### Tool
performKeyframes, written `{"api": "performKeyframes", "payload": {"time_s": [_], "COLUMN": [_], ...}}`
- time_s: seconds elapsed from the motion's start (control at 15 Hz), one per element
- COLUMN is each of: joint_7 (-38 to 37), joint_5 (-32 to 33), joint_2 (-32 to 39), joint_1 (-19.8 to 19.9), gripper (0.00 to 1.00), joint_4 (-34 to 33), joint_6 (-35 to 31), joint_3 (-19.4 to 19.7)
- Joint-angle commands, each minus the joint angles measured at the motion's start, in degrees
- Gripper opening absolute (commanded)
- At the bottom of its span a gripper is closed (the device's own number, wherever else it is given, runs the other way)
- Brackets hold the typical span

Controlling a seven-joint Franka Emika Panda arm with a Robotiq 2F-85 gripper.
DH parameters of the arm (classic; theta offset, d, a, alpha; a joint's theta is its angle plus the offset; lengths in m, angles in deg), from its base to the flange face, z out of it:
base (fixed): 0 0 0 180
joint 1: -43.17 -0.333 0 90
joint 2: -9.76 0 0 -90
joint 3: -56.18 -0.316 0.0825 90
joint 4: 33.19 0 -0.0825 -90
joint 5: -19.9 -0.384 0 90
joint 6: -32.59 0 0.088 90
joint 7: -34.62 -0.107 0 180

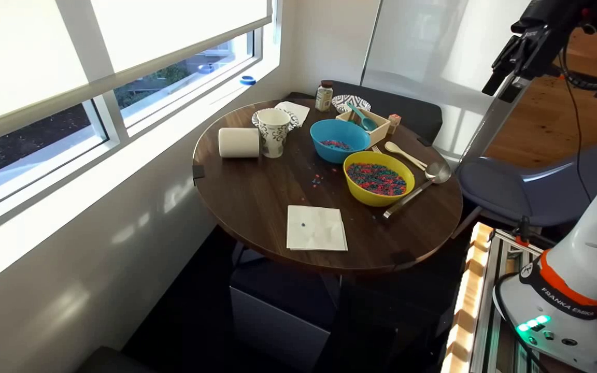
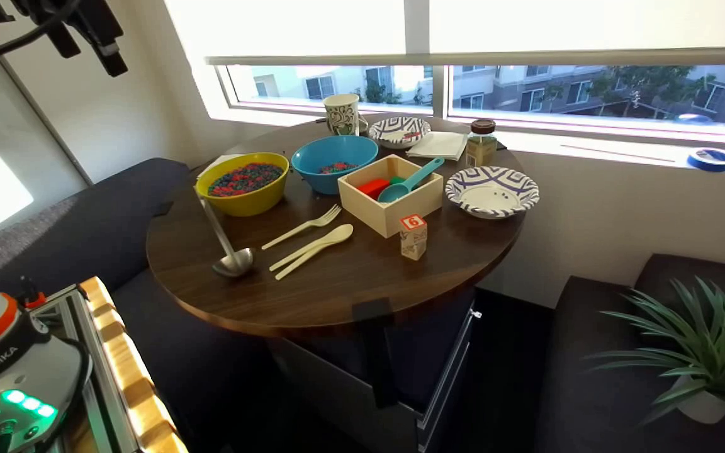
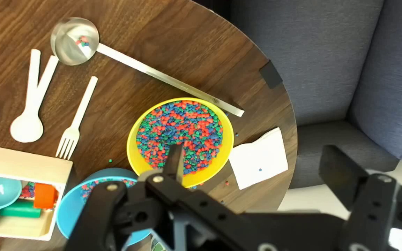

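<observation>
Fingers point(image 3: 340, 174) loom nearest in the wrist view, spread wide with nothing between them, and they hang well above the surface point(image 1: 246, 202). One of them masks part of the yellow bowl point(image 2: 252, 204), which sits on that surface close beside the blue bowl point(image 1: 332, 154), the handle of a metal ladle point(image 3: 145, 68) lying just beside the yellow rim. Any approach here would probably be best made slowly and from straight above, with the fingers lined up across the rim; the loose pellets point(image 3: 194, 125) look easy to scatter, and nudging the ladle could spill the few in its head.

Red, green and blue pellets fill much of the yellow bowl, while the blue bowl has only a small amount at the bottom. The wooden box point(image 2: 365, 206) holds a teal scoop point(image 2: 419, 178), a red block point(image 2: 374, 187), a green piece point(image 3: 19, 209) and some pellets. Nearby, a patterned bowl point(image 2: 476, 189) carries a few dark specks point(image 2: 505, 195); what the paper cup point(image 2: 342, 116) contains cannot be seen.
</observation>
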Motion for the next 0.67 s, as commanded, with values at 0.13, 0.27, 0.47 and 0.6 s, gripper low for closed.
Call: {"api": "performKeyframes", "payload": {"time_s": [0.13,0.27,0.47,0.6], "joint_7": [-0.36,-0.93,-1.08,-0.69], "joint_5": [2.55,5.01,7.23,8.04], "joint_2": [1.15,1.57,2.92,4.02], "joint_1": [3.71,6.6,9.84,11.41], "gripper": [1.0,1.0,1.0,1.0], "joint_4": [0.23,0.91,2.8,5.02], "joint_6": [-2.85,-4.66,-7.89,-11.49], "joint_3": [0.83,2.0,4.63,6.31]}}
